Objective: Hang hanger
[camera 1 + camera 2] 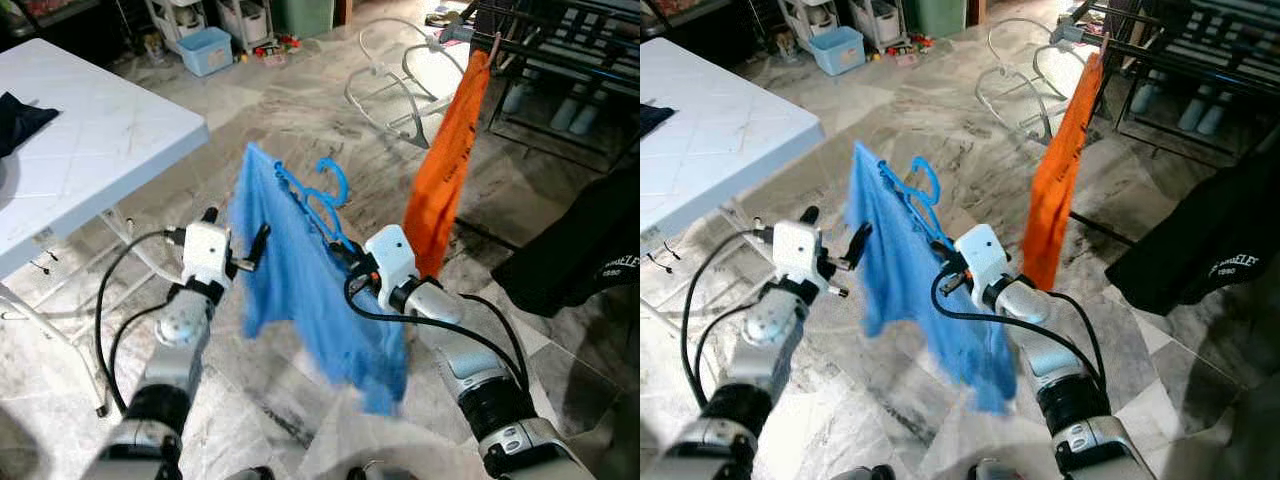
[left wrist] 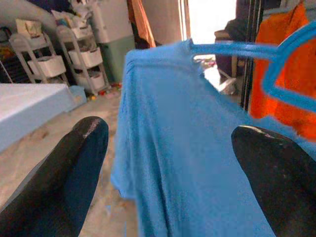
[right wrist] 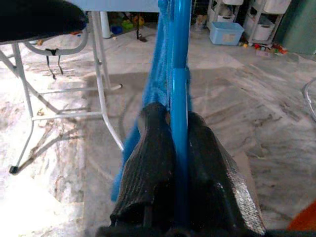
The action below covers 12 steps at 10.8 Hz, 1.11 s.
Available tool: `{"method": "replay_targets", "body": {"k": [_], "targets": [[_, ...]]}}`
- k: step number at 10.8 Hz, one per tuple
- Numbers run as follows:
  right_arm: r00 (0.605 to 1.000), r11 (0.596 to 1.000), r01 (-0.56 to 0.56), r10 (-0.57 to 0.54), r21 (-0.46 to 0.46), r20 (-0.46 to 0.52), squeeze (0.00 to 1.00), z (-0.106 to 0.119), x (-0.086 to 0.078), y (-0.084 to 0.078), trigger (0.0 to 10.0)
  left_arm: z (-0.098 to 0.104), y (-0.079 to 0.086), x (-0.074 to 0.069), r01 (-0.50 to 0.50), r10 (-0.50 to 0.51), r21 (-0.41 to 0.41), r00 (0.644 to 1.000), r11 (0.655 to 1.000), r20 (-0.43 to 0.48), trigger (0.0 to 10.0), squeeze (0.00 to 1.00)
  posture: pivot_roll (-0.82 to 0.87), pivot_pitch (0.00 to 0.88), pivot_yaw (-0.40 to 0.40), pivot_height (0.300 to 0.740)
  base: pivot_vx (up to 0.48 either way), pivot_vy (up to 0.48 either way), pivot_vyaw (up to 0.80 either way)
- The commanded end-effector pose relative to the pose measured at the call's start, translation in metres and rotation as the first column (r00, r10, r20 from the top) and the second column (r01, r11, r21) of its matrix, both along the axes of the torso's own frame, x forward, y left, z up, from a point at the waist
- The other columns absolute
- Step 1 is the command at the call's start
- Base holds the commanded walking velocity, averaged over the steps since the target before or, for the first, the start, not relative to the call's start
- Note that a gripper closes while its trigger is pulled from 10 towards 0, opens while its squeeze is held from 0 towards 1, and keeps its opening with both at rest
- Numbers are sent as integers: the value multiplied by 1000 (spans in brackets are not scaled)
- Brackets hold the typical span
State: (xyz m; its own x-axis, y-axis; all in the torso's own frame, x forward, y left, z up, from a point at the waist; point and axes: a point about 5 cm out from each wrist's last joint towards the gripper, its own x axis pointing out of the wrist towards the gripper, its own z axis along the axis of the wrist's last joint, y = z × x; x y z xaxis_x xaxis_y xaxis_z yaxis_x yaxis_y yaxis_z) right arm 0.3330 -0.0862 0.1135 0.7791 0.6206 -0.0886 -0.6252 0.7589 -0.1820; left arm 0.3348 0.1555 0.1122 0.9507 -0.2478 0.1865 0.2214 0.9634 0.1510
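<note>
While the right claw (image 3: 178, 148) pinches the blue hanger (image 1: 318, 205) with its blue shirt (image 1: 300, 285) mid-air, the left claw (image 2: 168, 163) gapes empty beside the cloth. Lift the hook clear toward the drying rack (image 1: 560, 45) beyond the orange garment (image 1: 448, 165), keeping it level.

Glossy blue plastic hanger (image 1: 325, 200), soft matt cloth shirt (image 1: 300, 280), textured rubbery right pincer (image 3: 178, 148) pads, polished marble floor (image 1: 300, 110).

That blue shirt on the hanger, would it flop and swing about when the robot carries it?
Probably floppy: the blue shirt drapes in loose folds below the blue hanger and looks thin, so likely light. It may sway, since the right gripper is shut only on the hanger's bar. The hanger itself looks stiff. The left gripper is open beside the cloth.
</note>
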Motion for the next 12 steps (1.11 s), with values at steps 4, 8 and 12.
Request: {"method": "replay_targets", "body": {"k": [4,8,12], "targets": [[989,990,-140,139,35,41,0,13,-11,15,10000,20,-10,13,27,-26,-15,998,1000,54,10000,0,-255,144,44,740,0,0,0],[983,981,-180,178,66,34,0,19,-20,8,10000,23,-1,20,-9,9,-7,999,1000,40,10000,0,-274,142,54,740,0,0,0],[973,969,-232,232,81,9,0,25,-30,0,10000,22,12,26,-52,52,9,999,999,12,0,0,-274,143,61,740,0,0,0]]}}
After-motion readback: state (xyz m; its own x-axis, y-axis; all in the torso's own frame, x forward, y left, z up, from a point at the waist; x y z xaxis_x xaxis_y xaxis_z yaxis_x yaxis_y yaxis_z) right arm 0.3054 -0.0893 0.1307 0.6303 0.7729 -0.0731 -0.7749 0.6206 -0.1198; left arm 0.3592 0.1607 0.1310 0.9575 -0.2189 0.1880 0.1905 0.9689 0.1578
